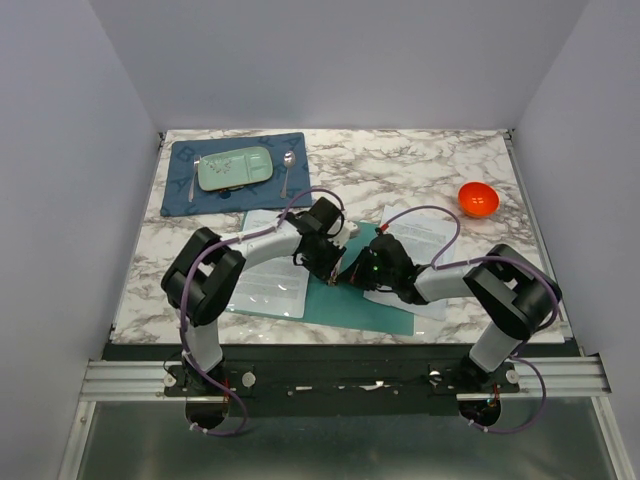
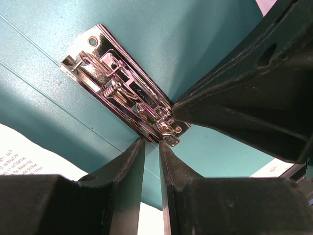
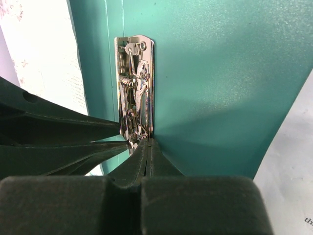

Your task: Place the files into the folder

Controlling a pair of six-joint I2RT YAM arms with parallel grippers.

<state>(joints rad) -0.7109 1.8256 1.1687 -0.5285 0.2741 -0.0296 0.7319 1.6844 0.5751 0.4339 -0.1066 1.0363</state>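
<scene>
1. The teal folder (image 1: 372,306) lies open and flat on the marble bench (image 1: 430,165), just ahead of the two arms; its chrome spring clip (image 2: 127,98) sits along the inner spine.
2. One of the files, a printed sheet (image 1: 265,285), covers the folder's left side (whether it sits inside a pocket cannot be told); a second printed sheet (image 1: 405,228) lies at the folder's right edge, partly on the bench.
3. The left pincer (image 2: 151,143) is down at the near end of the clip; its fingers stand only a narrow slit apart, with bare folder showing through the slit and nothing seen held.
4. The right pincer (image 3: 145,142) meets the same end of the clip from the other side; its fingers are pressed together to a hairline seam, tips touching the clip; whether they pinch any part of it cannot be told.
5. At the far left a dark blue placemat (image 1: 185,195) carries a pale green tray (image 1: 235,168), with a fork (image 1: 194,178) and a spoon (image 1: 287,170) on either side; an orange bowl (image 1: 478,198) sits far right, well apart.
</scene>
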